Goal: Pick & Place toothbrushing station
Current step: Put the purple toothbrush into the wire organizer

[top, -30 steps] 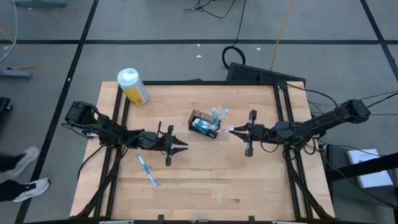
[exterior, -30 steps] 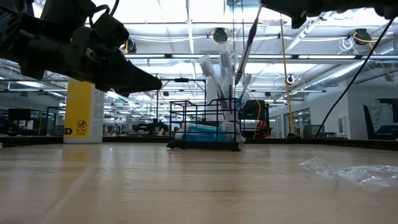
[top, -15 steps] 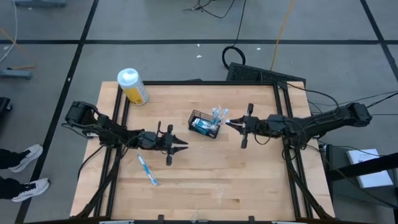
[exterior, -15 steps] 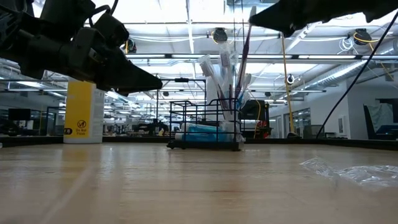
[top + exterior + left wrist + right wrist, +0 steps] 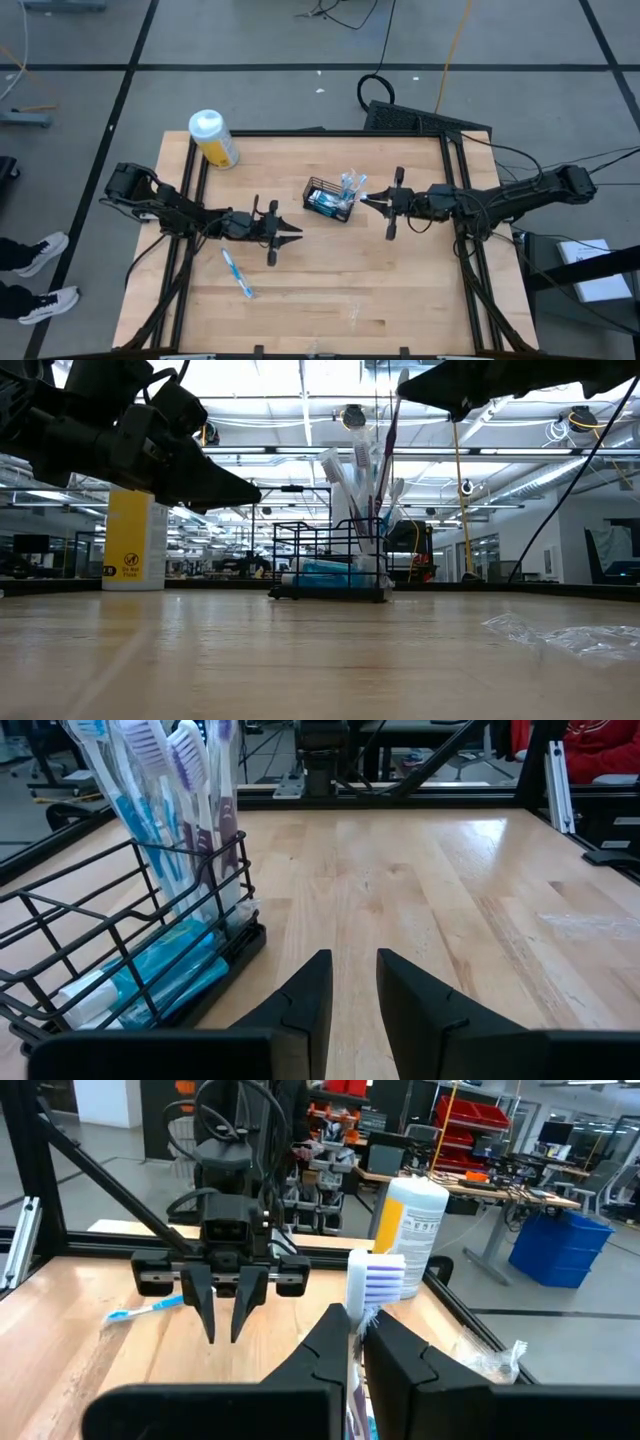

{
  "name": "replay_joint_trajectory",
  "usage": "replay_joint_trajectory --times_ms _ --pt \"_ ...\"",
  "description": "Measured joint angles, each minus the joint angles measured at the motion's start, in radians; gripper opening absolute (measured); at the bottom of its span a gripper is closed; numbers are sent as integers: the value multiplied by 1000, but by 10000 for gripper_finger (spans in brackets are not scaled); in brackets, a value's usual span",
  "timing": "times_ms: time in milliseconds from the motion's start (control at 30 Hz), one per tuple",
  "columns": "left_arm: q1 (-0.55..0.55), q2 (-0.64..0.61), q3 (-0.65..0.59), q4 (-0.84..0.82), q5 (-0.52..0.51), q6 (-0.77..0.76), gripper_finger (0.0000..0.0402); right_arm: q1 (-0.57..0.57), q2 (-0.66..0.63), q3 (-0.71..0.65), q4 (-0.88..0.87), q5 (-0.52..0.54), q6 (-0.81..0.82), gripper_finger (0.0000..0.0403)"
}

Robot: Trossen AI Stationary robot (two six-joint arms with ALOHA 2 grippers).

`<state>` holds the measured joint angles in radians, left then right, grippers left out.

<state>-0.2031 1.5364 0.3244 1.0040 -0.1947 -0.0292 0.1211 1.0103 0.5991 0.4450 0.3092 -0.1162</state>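
Small black wire-mesh basket (image 5: 327, 200) near the middle of the wooden table (image 5: 400, 290), holding teal tubes (image 5: 165, 982) laid flat along its bottom and a cluster of white-and-blue toothbrushes (image 5: 165, 790) standing upright at one end, bristles up.

Right gripper (image 5: 364, 202) just beside that end of the basket, fingers pinched on a purple-bristled toothbrush (image 5: 374, 1278), its head poking up between the fingertips in the right wrist view. Left gripper (image 5: 297, 232) hanging on the basket's other side, near but apart from it, fingers slightly parted with nothing between them.

From above: a loose blue toothbrush (image 5: 236, 273) lying flat on the wood near the left gripper, a yellow bottle with white cap (image 5: 213, 138) at the far left corner, a scrap of clear wrapper (image 5: 357, 314) toward the near edge. From table height only: the held brush raised above the basket's cluster, both arms clear of the tabletop. From the left wrist and from table height: the tubes seen plainly through the mesh.
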Motion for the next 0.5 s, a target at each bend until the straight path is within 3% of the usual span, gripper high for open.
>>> replay_joint_trajectory --times_ms 500 --pt "0 0 0 1 -17 -3 86 0 0 0 0 0 -8 8"
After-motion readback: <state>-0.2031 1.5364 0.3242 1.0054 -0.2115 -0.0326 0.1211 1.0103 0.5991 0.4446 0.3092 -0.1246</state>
